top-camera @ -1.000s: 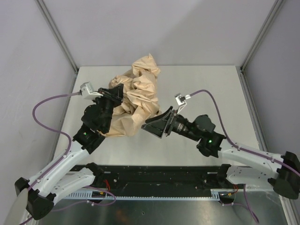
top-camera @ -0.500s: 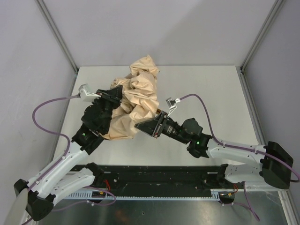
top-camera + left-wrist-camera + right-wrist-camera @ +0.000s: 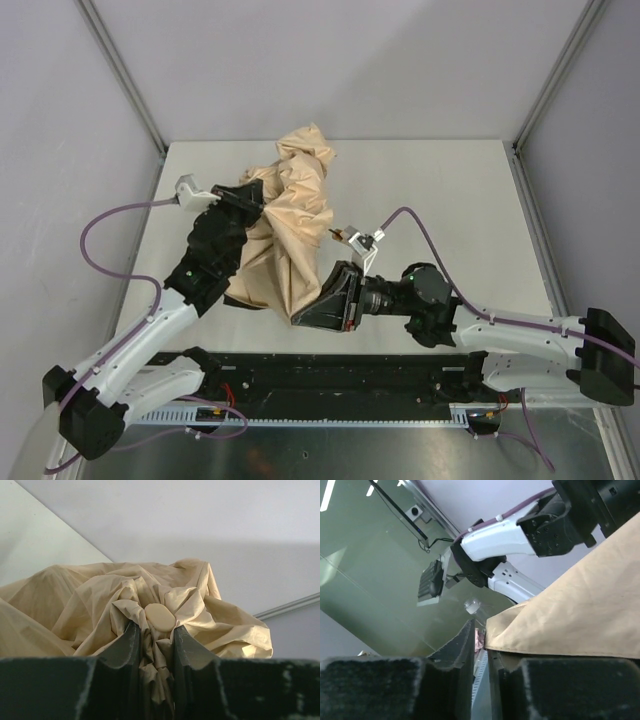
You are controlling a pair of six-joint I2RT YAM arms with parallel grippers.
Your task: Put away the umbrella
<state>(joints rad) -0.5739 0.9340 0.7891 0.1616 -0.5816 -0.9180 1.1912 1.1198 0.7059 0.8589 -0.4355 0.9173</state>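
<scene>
The umbrella point(image 3: 290, 215) is a crumpled tan canopy, half collapsed in the middle of the table. Its shaft and handle are hidden. My left gripper point(image 3: 255, 200) is shut on the bunched fabric at the canopy's top, just below the pale round cap point(image 3: 160, 617), as the left wrist view shows between the fingers point(image 3: 131, 645). My right gripper point(image 3: 305, 312) sits at the canopy's near lower edge. Its jaws are almost together at the hem, and the tan fabric point(image 3: 580, 605) drapes over the right-hand finger point(image 3: 502, 667).
The white table point(image 3: 450, 200) is walled at the back and both sides. A black rail point(image 3: 340, 375) runs along the near edge between the arm bases. Purple cables point(image 3: 110, 230) loop from both wrists. The left arm point(image 3: 510, 535) shows in the right wrist view.
My right gripper moved left and toward the near edge, to the canopy's lower hem, and went from wide open to nearly closed. The canopy hangs longer toward the near side. The left grip is unchanged.
</scene>
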